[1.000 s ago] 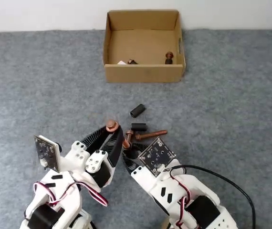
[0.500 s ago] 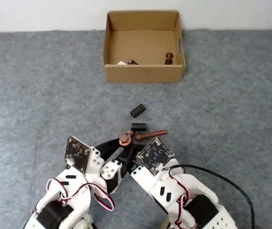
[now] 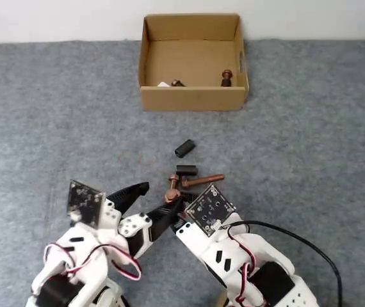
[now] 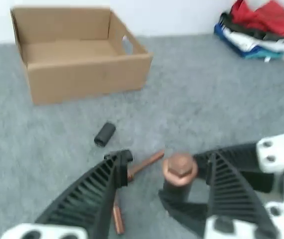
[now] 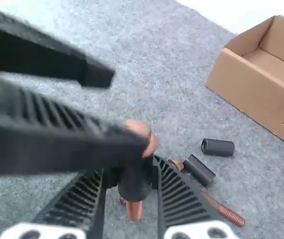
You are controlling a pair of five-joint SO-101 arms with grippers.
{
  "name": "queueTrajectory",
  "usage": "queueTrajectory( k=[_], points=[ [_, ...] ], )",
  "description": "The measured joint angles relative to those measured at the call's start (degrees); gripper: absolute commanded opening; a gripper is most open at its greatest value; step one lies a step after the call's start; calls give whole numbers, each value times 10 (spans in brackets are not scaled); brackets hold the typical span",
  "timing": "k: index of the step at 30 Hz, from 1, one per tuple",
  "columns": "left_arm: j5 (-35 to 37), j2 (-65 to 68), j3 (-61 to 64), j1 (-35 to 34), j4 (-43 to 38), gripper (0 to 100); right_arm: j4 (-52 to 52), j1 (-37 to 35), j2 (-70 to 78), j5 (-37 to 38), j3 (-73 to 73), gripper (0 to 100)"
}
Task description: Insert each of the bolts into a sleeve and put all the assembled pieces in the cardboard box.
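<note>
From above, the box [image 3: 192, 99] sits at the far side of the table [image 3: 310, 128] and already holds a finished piece [image 3: 227, 77]. Nearer the arms, the left gripper [image 3: 162, 196] and the right arm meet over the loose parts. A bolt [image 3: 171, 192] stands head-up between them, and a spare sleeve [image 3: 184, 148] and a loose bolt [image 3: 203, 180] lie just beyond. In the left wrist view, the left gripper [image 4: 167, 157] is spread wide on either side of the bolt [image 4: 180, 167] and touches neither side, so it carries nothing. The shank sits in a black sleeve [image 4: 173, 189]. In the right wrist view, the right gripper [image 5: 131, 172] is clamped on that sleeve [image 5: 134, 185], likely held upright so the bolt [image 5: 143, 137] could drop through. The head rests on top and the tip pokes out below. The piece looks assembled. The box is well apart, so carrying it there probably falls to the right arm.
</note>
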Motion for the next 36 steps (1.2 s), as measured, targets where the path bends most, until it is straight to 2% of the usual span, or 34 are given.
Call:
queueTrajectory(
  k=[3, 8, 12, 16, 20, 23, 29, 36],
  points=[
    [0, 0, -39, -6, 0, 211, 0, 0, 0, 3, 0, 9],
    [0, -1, -61, -51, -10, 0, 0, 6, 0, 28, 0, 9],
    [-14, -1, -22, -99, -10, 4, 0, 48, 0, 25, 0, 9],
    [-41, -1, 51, -161, -31, 5, 2, 122, 0, -13, 0, 9],
    [-71, 0, 120, -229, -78, 5, 47, 207, 0, -32, 0, 8],
    [-76, 1, 167, -242, -87, 6, 76, 253, 4, -33, 0, 8],
    [-79, 1, 233, -246, -90, 6, 107, 268, 107, -54, -91, 8],
    [-79, 1, 240, -251, -89, 6, 107, 271, 389, -71, -299, 8]
  ],
)
